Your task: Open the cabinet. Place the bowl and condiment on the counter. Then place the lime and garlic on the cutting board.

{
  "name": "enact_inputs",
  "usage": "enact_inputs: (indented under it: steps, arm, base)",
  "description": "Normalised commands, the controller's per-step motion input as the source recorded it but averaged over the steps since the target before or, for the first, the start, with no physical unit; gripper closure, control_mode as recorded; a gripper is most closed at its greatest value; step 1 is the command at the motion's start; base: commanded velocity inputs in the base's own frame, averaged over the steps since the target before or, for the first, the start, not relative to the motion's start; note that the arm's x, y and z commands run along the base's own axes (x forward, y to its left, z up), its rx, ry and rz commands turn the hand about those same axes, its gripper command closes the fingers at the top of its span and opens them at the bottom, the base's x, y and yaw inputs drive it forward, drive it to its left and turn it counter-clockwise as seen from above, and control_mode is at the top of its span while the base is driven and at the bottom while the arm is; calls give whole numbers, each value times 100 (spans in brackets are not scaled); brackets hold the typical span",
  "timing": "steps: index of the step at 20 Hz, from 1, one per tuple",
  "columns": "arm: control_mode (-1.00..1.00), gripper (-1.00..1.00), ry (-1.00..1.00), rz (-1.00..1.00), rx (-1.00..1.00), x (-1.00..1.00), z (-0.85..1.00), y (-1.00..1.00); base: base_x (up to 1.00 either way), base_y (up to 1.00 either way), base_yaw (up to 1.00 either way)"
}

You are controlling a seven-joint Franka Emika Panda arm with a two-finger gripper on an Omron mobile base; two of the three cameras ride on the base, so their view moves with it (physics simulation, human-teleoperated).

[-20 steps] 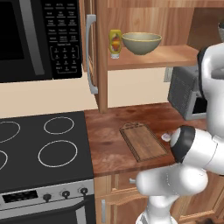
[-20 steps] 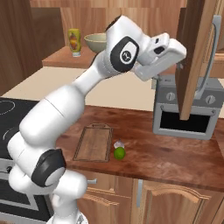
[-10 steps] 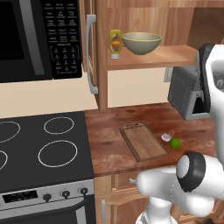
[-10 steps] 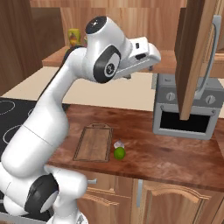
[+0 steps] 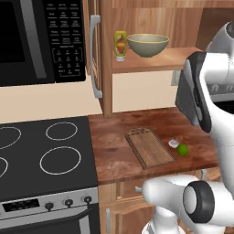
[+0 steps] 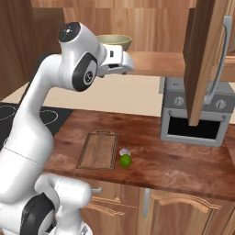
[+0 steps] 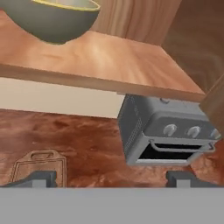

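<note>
Nearer the bowl (image 7: 51, 18), open hand (image 7: 112, 178) now

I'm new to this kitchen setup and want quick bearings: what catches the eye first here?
The big white arm, its open gripper raised toward the open cabinet, where the bowl and yellow condiment sit on the shelf. Below, on the counter, the bright lime lies beside the cutting board.

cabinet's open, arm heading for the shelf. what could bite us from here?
1. The condiment stands right beside the bowl; the open pincer going for the bowl might tip it off the shelf.
2. Lime and garlic lie loose beside the cutting board; a bowl set down nearby may send them rolling.
</note>
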Motion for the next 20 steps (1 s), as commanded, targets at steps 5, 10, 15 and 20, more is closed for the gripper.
enact_inputs:
  steps: [5,10,15,20]
  arm:
    - [-100,-100,0,0,32,6,22,100]
    - [-100,-100,0,0,21,20,2,100]
    - [-100,-100,-6,0,-2,39,7,97]
    - [-100,-100,-4,0,-3,13,0,34]
  base:
    - [0,0,0]
    - [0,0,0]
    - [0,0,0]
    - [0,0,0]
